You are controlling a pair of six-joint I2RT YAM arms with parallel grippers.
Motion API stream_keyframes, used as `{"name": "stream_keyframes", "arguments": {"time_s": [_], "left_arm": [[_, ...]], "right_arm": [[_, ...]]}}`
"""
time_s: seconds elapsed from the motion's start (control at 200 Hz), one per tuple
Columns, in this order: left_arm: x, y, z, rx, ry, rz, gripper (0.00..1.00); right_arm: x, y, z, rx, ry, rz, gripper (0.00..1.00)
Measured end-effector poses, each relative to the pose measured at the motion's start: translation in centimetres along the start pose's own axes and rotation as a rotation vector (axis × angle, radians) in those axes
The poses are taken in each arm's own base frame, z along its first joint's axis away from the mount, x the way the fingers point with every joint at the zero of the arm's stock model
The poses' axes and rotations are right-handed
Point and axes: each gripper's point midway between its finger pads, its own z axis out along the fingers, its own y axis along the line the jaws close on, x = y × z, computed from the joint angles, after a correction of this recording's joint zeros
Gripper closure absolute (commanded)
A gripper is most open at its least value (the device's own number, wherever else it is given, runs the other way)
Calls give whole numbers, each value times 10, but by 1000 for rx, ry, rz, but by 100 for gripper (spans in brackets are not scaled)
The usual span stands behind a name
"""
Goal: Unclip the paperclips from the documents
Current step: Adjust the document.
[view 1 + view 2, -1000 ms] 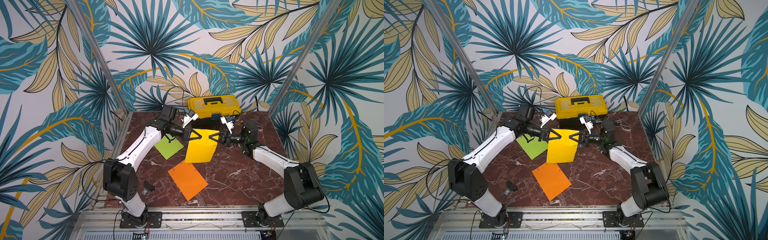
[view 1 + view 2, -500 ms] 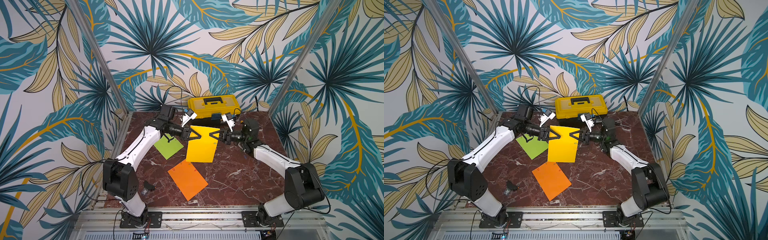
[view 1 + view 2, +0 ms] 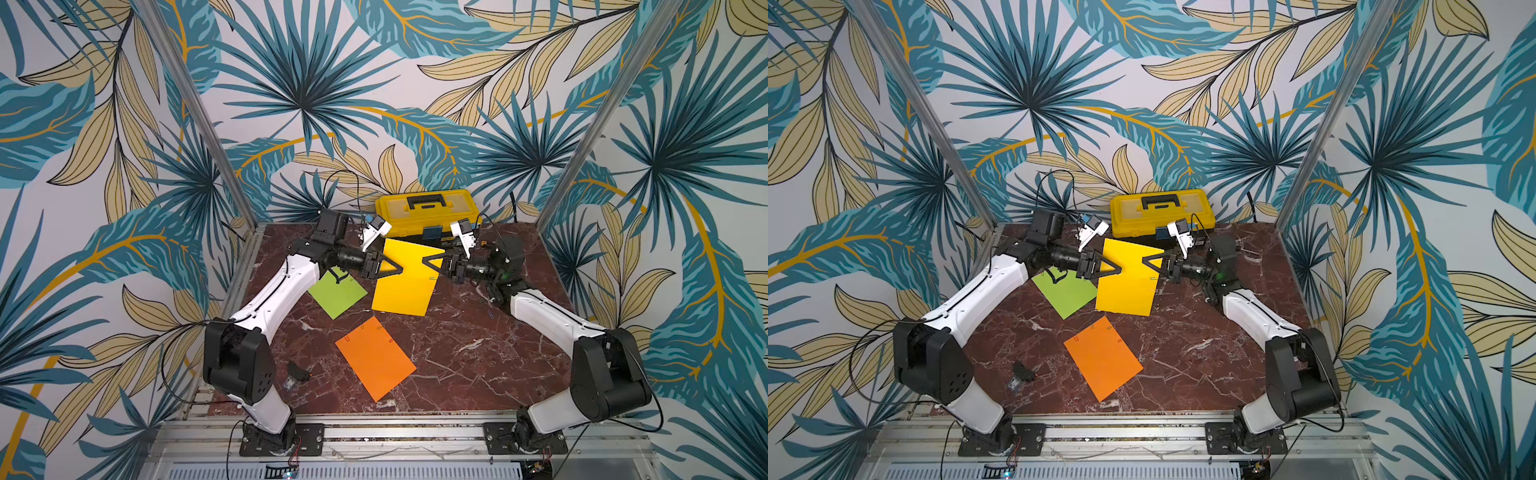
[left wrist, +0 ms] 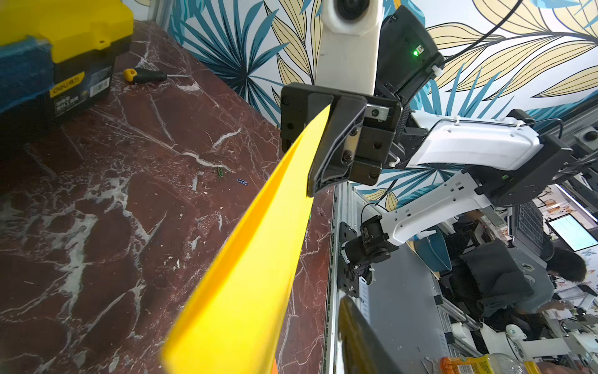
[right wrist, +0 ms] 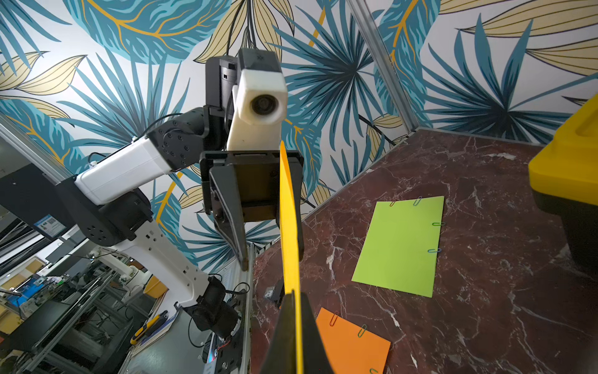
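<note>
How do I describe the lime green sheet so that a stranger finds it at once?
Find the yellow toolbox at the back of the table. In front of it, toward the robot's left, the lime green sheet lies flat. The orange sheet lies nearer the front, and the right gripper holds the yellow sheet up; only this one is green.

1. A robotics lab: leaf-print panels (image 3: 291, 83) enclose the marble table (image 3: 478, 365) on three sides.
2. Beyond the table's aluminium rail (image 3: 395, 432): a monitor (image 4: 572, 231), a seated person (image 4: 534, 285), cluttered benches (image 4: 550, 346).
</note>
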Motion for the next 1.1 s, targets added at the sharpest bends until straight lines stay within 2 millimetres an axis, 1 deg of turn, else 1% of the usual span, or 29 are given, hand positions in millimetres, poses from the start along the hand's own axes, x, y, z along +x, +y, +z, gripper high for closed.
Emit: {"name": "stream_keyframes", "arguments": {"time_s": [0.055, 0.145, 0.275, 0.406, 0.456, 0.526, 0.571, 0.636, 0.721, 0.786, 0.861, 0.996, 1.102], "left_arm": [[-1, 1, 2, -4, -7, 3, 62], [-1, 5, 4, -8, -18, -6, 72], [0, 11, 6, -19, -31, -22, 84], [-5, 12, 6, -24, -47, -11, 93], [-7, 13, 6, -26, -51, -12, 96], [-8, 12, 6, -26, -54, -10, 100], [-8, 13, 6, -26, -56, -8, 100], [-9, 12, 6, -26, -59, -4, 100], [-10, 12, 6, -25, -61, 1, 100], [-11, 12, 5, -25, -63, 4, 100], [-10, 11, 2, -23, -67, 4, 100], [-13, 2, -5, -9, -79, 20, 100], [-16, -6, -9, 6, -85, 34, 100]], "right_arm": [[-4, 2, 0, -3, -10, -4, 100], [-10, 4, 0, -7, -25, -16, 100], [-13, 5, 0, -4, -33, -14, 100], [-13, 4, 0, 1, -36, -11, 100], [-13, 3, 0, 3, -37, -10, 98], [-13, 2, 0, 7, -36, -10, 85], [-12, 1, 0, 10, -33, -13, 76], [-10, -1, 0, 20, -26, -10, 61], [-7, -5, -2, 39, -11, 5, 50], [-6, -7, -4, 50, -3, 3, 46], [-4, -6, -8, 62, 14, -2, 44], [-2, -3, -11, 79, 64, -31, 42], [7, -3, -13, 86, 101, -39, 42]]}}
